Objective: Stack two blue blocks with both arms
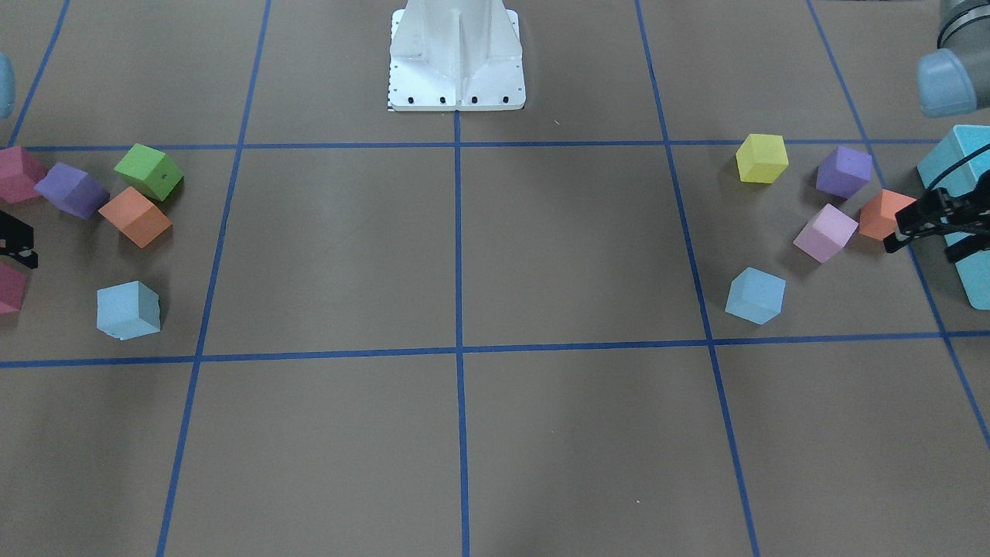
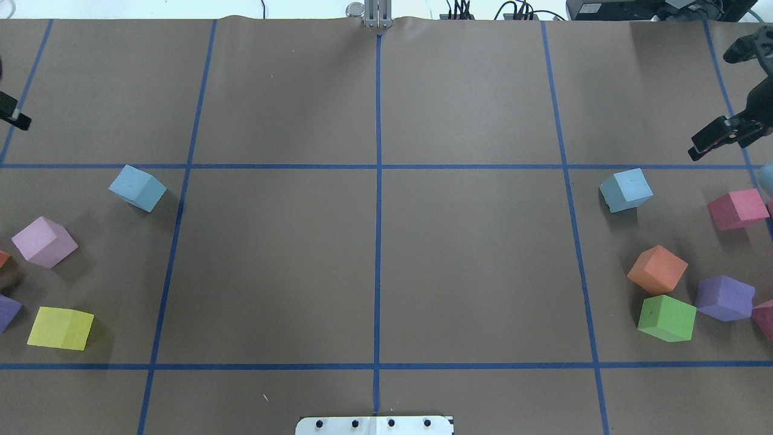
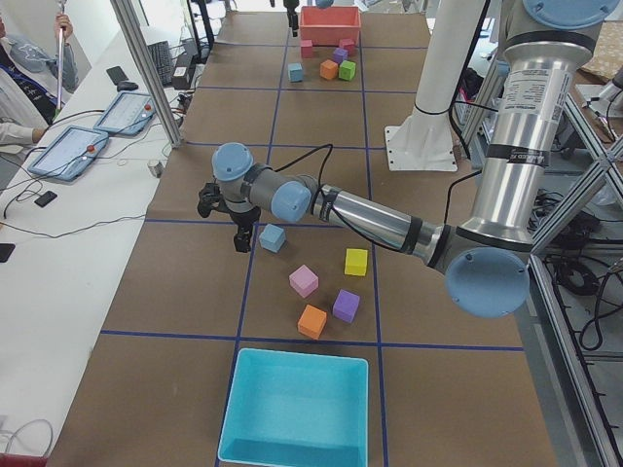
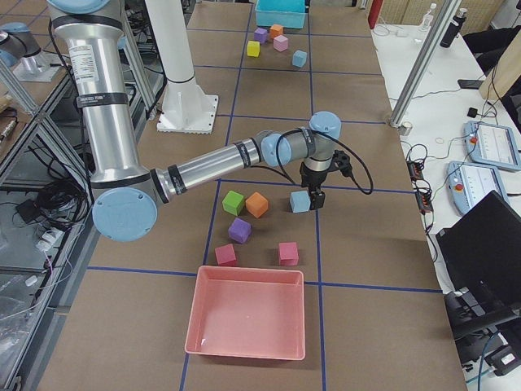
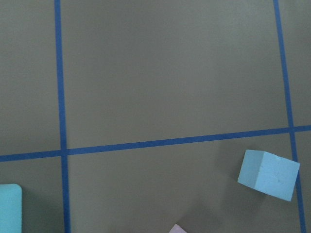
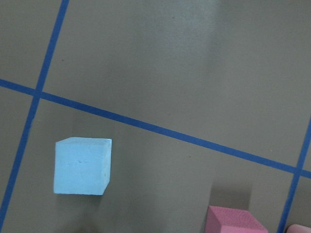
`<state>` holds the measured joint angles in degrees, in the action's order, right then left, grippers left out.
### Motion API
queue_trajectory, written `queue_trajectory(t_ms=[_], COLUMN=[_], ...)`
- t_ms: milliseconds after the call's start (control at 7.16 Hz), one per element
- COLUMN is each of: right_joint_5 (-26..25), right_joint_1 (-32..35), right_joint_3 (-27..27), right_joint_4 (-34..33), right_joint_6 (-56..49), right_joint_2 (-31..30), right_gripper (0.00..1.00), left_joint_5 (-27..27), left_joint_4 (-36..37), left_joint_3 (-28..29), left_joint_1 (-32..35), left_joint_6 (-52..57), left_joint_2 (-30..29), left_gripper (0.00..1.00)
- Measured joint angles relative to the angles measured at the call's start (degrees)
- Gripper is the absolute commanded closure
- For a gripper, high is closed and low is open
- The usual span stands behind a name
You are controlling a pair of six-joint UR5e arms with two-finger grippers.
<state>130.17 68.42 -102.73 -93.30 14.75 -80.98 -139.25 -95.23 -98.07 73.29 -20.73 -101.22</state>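
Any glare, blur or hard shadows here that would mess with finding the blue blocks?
Front-facing view: sharp, both blue blocks clear, with only a faint pale sheen on the table paper. Overhead view: blown-out white strip past the table's far edge, and soft shadows beside the blocks. Left and right wrist views: in focus, block edges crisp, mild sheen in the right one.

Wide and bare across the whole middle of the overhead view: open surface (image 2: 374,260), free passage side to side. At left, room on every side of the left-hand blue block (image 2: 137,188); pink cube (image 2: 44,241) and yellow cube (image 2: 60,328) apart below. At right, right-hand blue block (image 2: 625,190) equally free; orange cube (image 2: 657,269), green cube (image 2: 666,318) and purple cube (image 2: 724,298) bunched lower right, magenta cube (image 2: 737,209) near the edge.
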Motion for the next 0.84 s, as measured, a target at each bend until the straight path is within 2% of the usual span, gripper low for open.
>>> queue_trajectory(t_ms=[419, 838], right_joint_5=[-0.3, -2.3], right_joint_1=[-6.8, -9.4], right_joint_3=[0.5, 4.0], right_joint_4=[9.7, 13.0], right_joint_6=[16.6, 20.3], right_joint_2=[0.1, 0.6], right_gripper=[0.0, 0.0], left_joint_5=[2.7, 4.0], left_joint_4=[-0.4, -0.6], left_joint_3=[1.9, 4.1], left_joint_1=[-5.3, -7.4], left_joint_6=[-0.9, -0.9], left_joint_2=[-3.2, -4.6], left_gripper=[0.03, 0.03])
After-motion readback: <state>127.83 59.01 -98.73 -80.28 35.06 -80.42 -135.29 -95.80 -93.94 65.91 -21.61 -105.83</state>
